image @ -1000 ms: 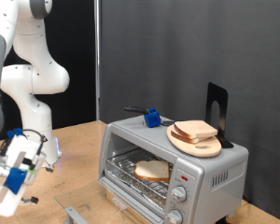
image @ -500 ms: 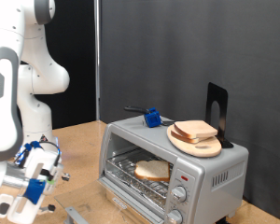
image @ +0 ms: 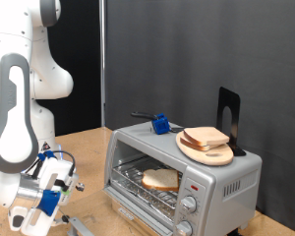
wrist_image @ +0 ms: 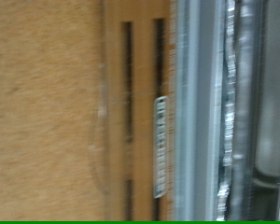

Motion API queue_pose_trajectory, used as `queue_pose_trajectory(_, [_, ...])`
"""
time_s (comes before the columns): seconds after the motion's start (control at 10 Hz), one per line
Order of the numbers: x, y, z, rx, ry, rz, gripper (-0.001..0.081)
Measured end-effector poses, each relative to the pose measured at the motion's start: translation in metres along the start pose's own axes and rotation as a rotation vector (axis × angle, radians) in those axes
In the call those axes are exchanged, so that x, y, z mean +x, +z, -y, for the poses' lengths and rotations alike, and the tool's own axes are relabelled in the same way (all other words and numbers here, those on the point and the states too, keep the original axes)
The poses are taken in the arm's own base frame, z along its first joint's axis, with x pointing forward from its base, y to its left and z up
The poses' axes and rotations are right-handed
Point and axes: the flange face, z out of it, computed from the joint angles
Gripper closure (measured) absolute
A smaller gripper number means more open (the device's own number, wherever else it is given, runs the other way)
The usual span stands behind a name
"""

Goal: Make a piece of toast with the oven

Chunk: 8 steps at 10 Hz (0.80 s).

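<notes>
The gripper (image: 49, 192) hangs low at the exterior view's lower left, just above the wooden table (image: 84, 147), and whether its fingers are spread or closed cannot be told from either picture; nothing is seen between them. Off to the exterior view's right of the hand stands the oven (image: 182, 172), a silver box with its glass door swung down and open, the door's edge (image: 79, 226) lying close to the hand near the bottom of the picture. Inside, farther to the right of the hand, one piece of toast (image: 160, 179) lies flat on the wire rack. Up and well to the right of the hand, on the oven's top, a round wooden plate (image: 206, 151) carries a stack of bread slices (image: 205, 137), with a blue-handled tool (image: 159, 124) beside it and a black stand (image: 228, 116) behind. The wrist view is blurred: it shows the wood surface (wrist_image: 42, 112) and a strip of silver metal beside a wood-coloured panel with dark slots (wrist_image: 201, 112), no fingers visible.
</notes>
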Motion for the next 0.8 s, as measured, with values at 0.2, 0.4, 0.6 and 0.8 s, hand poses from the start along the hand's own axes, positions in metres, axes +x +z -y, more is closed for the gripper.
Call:
queue_pose_trajectory(0.2, [-0.016, -0.001, 0.016, 0.061, -0.026, 0.111, 0.0000])
queue_pose_trajectory(0.4, [-0.036, -0.006, 0.035, 0.109, -0.063, 0.199, 0.0000])
queue_pose_trajectory(0.6, [-0.055, -0.008, 0.053, 0.135, -0.100, 0.255, 0.0000])
queue_pose_trajectory(0.8, [-0.076, -0.007, 0.068, 0.140, -0.138, 0.275, 0.0000])
